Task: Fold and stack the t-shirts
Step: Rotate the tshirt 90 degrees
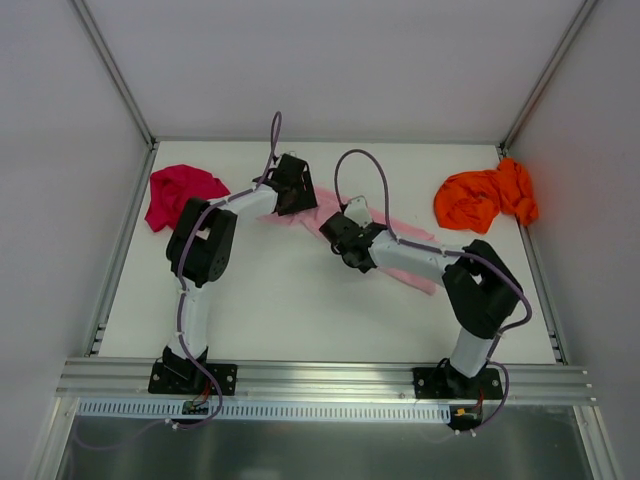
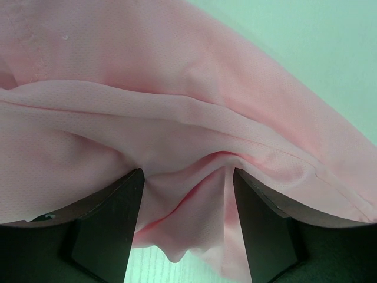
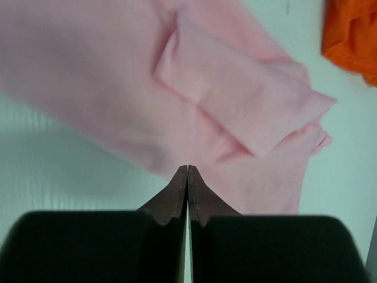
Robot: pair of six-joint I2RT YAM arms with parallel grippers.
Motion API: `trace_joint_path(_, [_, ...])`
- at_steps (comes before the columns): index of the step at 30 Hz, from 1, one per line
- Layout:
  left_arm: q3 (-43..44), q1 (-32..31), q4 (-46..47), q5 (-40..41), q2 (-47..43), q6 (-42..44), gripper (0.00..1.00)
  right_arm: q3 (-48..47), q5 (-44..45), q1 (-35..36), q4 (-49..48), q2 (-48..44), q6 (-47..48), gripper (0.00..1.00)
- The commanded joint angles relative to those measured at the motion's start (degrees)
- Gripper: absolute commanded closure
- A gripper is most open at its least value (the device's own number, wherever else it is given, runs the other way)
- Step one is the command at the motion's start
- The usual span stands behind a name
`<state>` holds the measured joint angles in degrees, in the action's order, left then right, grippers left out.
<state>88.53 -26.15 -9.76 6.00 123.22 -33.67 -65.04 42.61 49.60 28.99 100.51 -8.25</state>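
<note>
Fold of pink t-shirt [image 2: 177, 88] between spread left jaws; right jaws pressed together over it.

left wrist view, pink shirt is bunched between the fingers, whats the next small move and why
Probably close the left gripper on the fold of the pink t-shirt bunched between its jaws: they stand apart, so nothing is pinched yet. The right gripper is shut over the same shirt, though whether it holds cloth is unclear. A left pinch would let that edge be lifted for folding.
</note>
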Motion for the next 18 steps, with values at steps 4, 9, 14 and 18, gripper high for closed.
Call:
trace_joint_path(4, [-0.7, 2.6, -5.0, -4.0, -0.2, -0.3, 0.36, -14.5, 9.0, -9.2, 5.7, 7.0, 2.2, 0.99])
trace_joint_path(9, [4.1, 4.1, -8.0, -4.3, 0.9, 0.9, 0.36, -23.0, 12.6, -14.1, 8.4, 11.0, 6.0, 0.99])
trace_joint_path(14, [7.4, 5.2, -9.7, -5.6, 2.7, 1.8, 0.36, -25.9, 14.3, -19.4, 10.1, 13.4, 7.8, 0.99])
trace_joint_path(18, [8.7, 6.8, -10.2, -5.8, 3.6, 1.9, 0.36, -31.3, 12.2, -23.1, 15.6, 17.6, 7.8, 0.99])
